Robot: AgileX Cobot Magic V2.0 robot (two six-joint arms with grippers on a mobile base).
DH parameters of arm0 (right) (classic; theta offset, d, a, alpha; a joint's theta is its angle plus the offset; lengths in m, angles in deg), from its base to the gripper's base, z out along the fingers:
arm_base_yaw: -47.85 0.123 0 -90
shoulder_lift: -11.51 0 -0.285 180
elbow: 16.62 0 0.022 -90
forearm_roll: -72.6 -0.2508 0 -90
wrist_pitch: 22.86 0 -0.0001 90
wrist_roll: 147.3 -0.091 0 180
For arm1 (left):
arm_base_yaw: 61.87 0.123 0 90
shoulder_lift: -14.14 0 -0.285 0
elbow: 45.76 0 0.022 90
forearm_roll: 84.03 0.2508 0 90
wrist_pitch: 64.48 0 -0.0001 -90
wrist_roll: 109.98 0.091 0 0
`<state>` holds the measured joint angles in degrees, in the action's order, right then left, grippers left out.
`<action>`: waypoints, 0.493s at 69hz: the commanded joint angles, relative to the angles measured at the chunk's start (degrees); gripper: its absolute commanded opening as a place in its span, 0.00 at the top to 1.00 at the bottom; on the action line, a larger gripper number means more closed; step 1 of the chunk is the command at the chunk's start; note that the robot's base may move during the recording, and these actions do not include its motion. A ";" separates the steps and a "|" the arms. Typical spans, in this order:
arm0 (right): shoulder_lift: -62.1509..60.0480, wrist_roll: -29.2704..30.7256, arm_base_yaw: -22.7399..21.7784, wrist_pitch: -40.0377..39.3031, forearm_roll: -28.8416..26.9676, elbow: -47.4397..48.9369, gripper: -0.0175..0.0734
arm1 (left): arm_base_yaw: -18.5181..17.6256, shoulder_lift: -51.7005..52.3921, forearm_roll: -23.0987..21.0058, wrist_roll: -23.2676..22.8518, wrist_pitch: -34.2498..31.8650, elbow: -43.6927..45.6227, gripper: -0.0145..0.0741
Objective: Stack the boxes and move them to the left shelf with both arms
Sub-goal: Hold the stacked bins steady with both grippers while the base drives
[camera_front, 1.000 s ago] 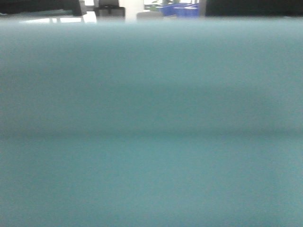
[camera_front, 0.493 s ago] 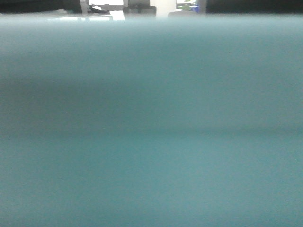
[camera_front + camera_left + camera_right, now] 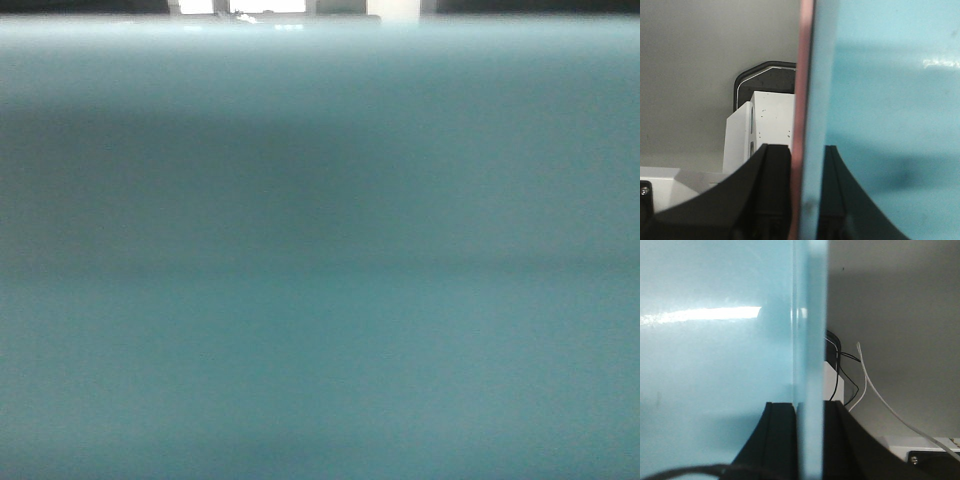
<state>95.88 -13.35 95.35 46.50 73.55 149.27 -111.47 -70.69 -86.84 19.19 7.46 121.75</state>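
Rising further in view: blue box (image 3: 320,250)

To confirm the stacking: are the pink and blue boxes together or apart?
Together: the pink box lies flush against the blue box, both clamped by the left gripper.

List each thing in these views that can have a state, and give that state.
blue tub: nested inside the pink tub, held at both ends, filling the front view.
pink tub: outside the blue tub; only one edge shows.
left gripper: shut on the pink tub's wall, with the blue tub's wall pinched in too.
right gripper: shut on the blue tub's wall.
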 commanded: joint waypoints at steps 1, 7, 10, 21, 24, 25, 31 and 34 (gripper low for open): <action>-1.88 0.29 0.18 0.63 0.97 1.97 0.75 | -0.42 1.91 -1.51 -0.62 4.81 2.02 0.85; -1.88 0.29 0.18 0.63 0.97 1.97 0.75 | -0.42 1.91 -1.51 -0.62 4.81 2.02 0.85; -1.88 0.29 0.18 0.63 0.97 1.97 0.75 | -0.42 1.91 -1.51 -0.62 4.81 2.02 0.85; -1.88 0.29 0.18 0.63 0.97 1.97 0.75 | -0.42 1.91 -1.51 -0.62 4.81 2.02 0.85; -1.88 0.29 0.18 0.63 0.97 1.97 0.75 | -0.42 1.91 -1.51 -0.62 4.81 2.02 0.85; -1.88 0.29 0.18 0.63 0.97 1.97 0.75 | -0.42 1.91 -1.51 -0.62 4.81 2.02 0.85; -1.88 0.29 0.18 0.63 0.97 1.97 0.75 | -0.42 1.91 -1.51 -0.62 4.81 2.02 0.85; -1.88 0.29 0.18 0.63 0.97 1.97 0.75 | -0.42 1.91 -1.51 -0.62 4.81 2.02 0.85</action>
<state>95.88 -13.35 95.35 46.50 73.66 149.27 -111.47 -70.79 -86.84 19.19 7.34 121.75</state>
